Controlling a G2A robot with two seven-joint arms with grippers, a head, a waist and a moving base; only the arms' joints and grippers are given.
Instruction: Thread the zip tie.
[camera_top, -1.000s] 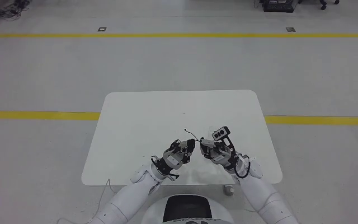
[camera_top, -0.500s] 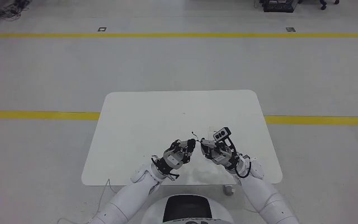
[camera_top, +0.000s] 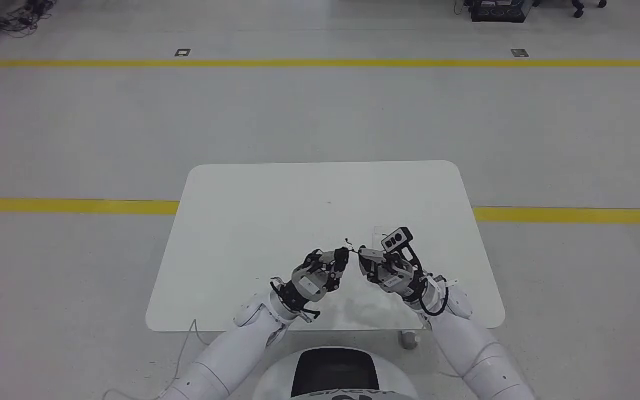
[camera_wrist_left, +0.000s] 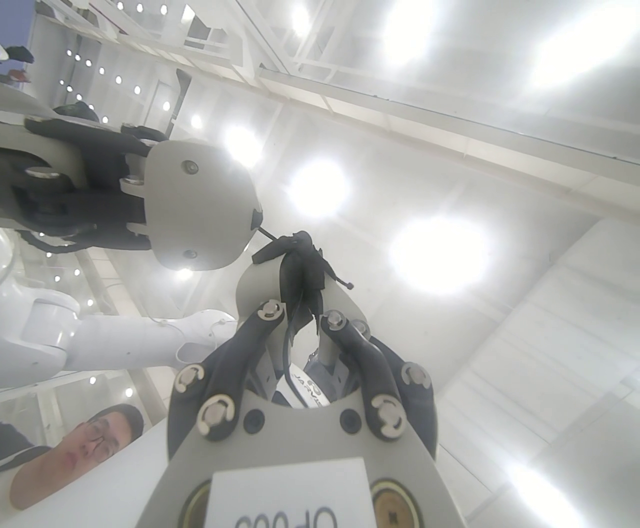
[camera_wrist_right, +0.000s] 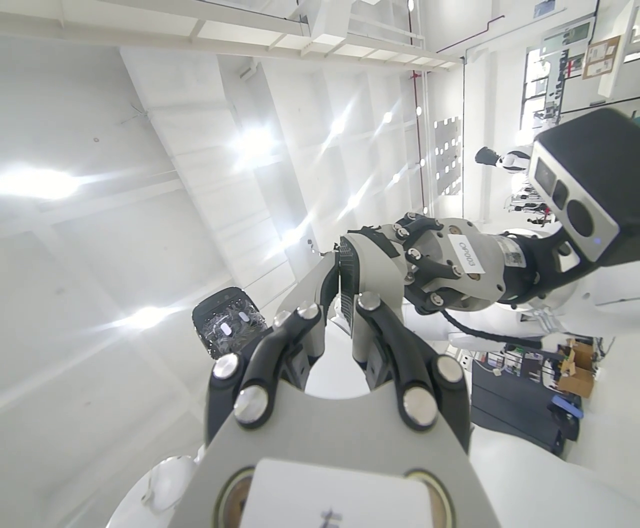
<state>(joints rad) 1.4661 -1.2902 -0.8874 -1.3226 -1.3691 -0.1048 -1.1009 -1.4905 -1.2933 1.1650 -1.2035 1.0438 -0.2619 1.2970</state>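
White table (camera_top: 250, 220) on a pale floor (camera_top: 100, 120) crossed by yellow lines (camera_top: 90, 205). Left tool (camera_wrist_left: 300, 295) is raised over the table's near edge at about mid-width, tipped upward. Its fingers are pinched together on the zip tie (camera_wrist_left: 302, 260), with the black bunched part caught between the pads and a thin end poking out past them. Zip tie is held up off the table surface and spans the small gap to the other arm. Right tool (camera_wrist_right: 339, 275) is just beside the left one over the same near edge, also tipped upward, its fingers drawn together. Seen from the left wrist view, a thin black strand of the tie runs into its fingertips, so it appears to grip that strand.
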